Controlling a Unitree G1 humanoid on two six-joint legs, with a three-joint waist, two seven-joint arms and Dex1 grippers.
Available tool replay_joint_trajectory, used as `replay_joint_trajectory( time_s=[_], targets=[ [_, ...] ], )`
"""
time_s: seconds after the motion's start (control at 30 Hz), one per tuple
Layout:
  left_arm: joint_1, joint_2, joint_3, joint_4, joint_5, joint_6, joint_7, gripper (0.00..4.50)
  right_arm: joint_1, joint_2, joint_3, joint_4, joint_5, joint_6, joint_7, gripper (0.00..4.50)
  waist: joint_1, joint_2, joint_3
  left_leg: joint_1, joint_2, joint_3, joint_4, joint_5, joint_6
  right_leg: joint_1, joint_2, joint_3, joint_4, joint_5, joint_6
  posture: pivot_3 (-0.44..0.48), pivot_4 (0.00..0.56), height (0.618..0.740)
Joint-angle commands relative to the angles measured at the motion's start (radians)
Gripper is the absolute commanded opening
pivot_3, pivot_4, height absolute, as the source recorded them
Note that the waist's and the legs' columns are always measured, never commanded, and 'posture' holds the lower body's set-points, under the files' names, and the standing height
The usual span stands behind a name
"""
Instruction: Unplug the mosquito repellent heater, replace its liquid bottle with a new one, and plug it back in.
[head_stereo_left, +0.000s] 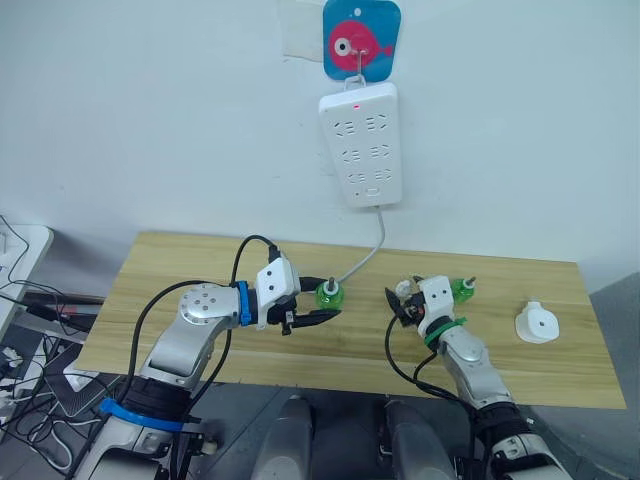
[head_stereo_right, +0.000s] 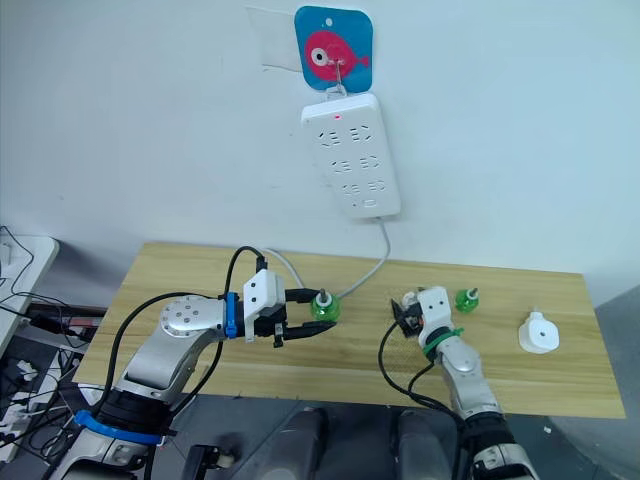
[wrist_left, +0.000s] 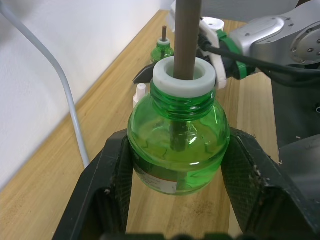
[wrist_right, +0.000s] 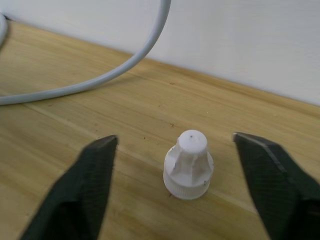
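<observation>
Left end effector (head_stereo_left: 322, 303) around green bottle (head_stereo_left: 330, 294)

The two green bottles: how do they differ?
The gripped bottle sits clamped in the left gripper's jaws; the free bottle stands alone on the table. The gripped bottle is by the white cable; the free bottle is farther right, toward the heater. Both are green, uncapped, with a dark wick sticking up.

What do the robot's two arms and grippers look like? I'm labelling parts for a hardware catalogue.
Both arms are silver-grey metal with looping black cables. The left arm has blue bands and a white wrist block; its left gripper has two black fingers. The right arm has a green band, and its right gripper has black, pointed fingers.
</observation>
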Motion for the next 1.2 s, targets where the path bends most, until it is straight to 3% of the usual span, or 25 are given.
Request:
replay_joint_trajectory(
  time_s=[0.03, 0.37, 0.5, 0.7, 0.93, 1.2],
  targets=[
    [0.016, -0.006, 0.008, -0.041, -0.023, -0.015, -0.003, 2.21, 0.091, -0.03, 0.002, -0.181, 0.014, 0.059, 0.032, 4.43, 0.002, 0.0, 0.0, 0.0, 0.0, 0.0, 0.0, 0.0, 0.0, 0.0, 0.0, 0.0, 0.0, 0.0, 0.0, 0.355, 0.242, 0.74],
    [0.017, -0.02, 0.005, -0.029, -0.025, -0.03, -0.008, 2.21, 0.43, -0.166, 0.012, -0.756, 0.063, 0.373, 0.117, 4.43, 0.02, 0.0, 0.0, 0.0, 0.0, 0.0, 0.0, 0.0, 0.0, 0.001, -0.001, 0.0, -0.001, -0.001, 0.001, 0.321, 0.267, 0.74],
    [-0.002, -0.039, -0.007, 0.002, -0.022, -0.062, -0.023, 2.21, 0.47, -0.23, -0.051, -0.949, 0.135, 0.584, 0.119, 4.43, 0.018, 0.002, 0.001, 0.0, 0.0, 0.0, 0.0, 0.0, 0.0, 0.002, -0.001, 0.001, -0.003, -0.001, 0.001, 0.295, 0.288, 0.74],
    [-0.015, -0.067, -0.021, 0.041, -0.013, -0.122, -0.047, 2.21, 0.425, -0.298, -0.128, -1.103, 0.235, 0.786, 0.129, 4.43, 0.019, 0.002, 0.001, 0.0, 0.0, -0.001, 0.0, -0.001, 0.0, 0.003, -0.001, -0.001, -0.004, -0.001, 0.001, 0.275, 0.275, 0.74],
    [-0.051, -0.101, -0.031, 0.093, -0.001, -0.166, -0.057, 2.21, 0.292, -0.358, -0.166, -1.26, 0.499, 0.898, 0.244, 4.43, 0.018, 0.002, 0.001, -0.001, 0.0, -0.002, 0.0, -0.001, 0.001, 0.003, -0.001, -0.002, -0.005, -0.001, 0.001, 0.252, 0.267, 0.74],
    [-0.076, -0.129, -0.058, 0.095, -0.023, -0.154, -0.099, 2.21, 0.084, -0.304, 0.002, -1.204, 0.496, 0.913, 0.184, 4.43, 0.016, 0.001, 0.001, -0.001, 0.0, -0.003, 0.001, -0.001, 0.001, 0.003, -0.001, -0.003, -0.004, -0.001, 0.001, 0.246, 0.264, 0.74]
  ],
)
